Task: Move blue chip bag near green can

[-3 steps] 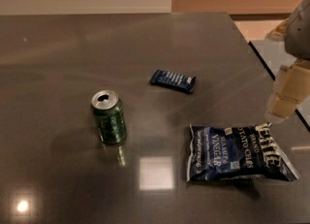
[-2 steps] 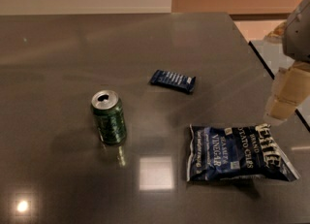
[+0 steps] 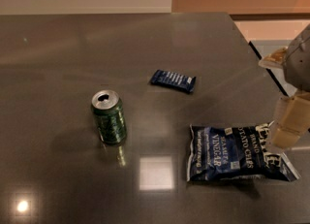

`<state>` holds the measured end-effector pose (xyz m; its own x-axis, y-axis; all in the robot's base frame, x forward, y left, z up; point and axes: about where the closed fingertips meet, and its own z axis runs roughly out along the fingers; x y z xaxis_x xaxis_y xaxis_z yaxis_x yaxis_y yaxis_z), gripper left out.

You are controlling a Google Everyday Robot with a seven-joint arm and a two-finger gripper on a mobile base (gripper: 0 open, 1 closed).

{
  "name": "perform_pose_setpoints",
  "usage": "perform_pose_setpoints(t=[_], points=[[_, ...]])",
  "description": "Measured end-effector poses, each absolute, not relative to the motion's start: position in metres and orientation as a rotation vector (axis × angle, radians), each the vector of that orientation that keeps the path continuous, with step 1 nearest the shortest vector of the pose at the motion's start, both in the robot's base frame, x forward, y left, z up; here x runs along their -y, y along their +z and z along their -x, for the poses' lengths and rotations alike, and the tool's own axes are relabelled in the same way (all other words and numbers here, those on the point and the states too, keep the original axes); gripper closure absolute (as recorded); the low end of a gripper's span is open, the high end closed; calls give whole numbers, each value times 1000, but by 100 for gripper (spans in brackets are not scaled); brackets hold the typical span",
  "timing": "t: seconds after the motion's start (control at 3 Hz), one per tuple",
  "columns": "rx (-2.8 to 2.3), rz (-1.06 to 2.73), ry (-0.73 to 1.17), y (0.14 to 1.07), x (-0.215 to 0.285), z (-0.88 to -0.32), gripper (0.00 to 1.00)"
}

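Far off to the claw's left, well apart from it, the small dark green metal soda can [image 3: 109, 117] stood upright on the dark glossy counter [image 3: 58, 43], with its silver top and tab opening facing up. Nearer the claw, to its left and further back, a slim dark-blue snack bar wrapper [image 3: 173, 80] lay flat. It sat off the straight line between bag and can, so I judged it would not block a slide leftward. Just below and left of the claw lay the large crinkly navy-blue potato chip bag [image 3: 237, 152], flat and lettering up. The beige claw [image 3: 287, 130] hung over the bag's right end, seemingly placed for a grab. It was open, but whether it was touching the bag, I could not tell. The bag lay well apart from the can, so the move looked not yet begun.
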<state>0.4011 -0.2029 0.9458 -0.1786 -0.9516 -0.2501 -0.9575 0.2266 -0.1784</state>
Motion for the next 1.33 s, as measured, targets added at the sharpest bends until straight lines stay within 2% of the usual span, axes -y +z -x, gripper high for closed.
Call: perform_pose_setpoints(t=[1.33], points=[[-2126, 1879, 157, 875, 199, -368, 0]])
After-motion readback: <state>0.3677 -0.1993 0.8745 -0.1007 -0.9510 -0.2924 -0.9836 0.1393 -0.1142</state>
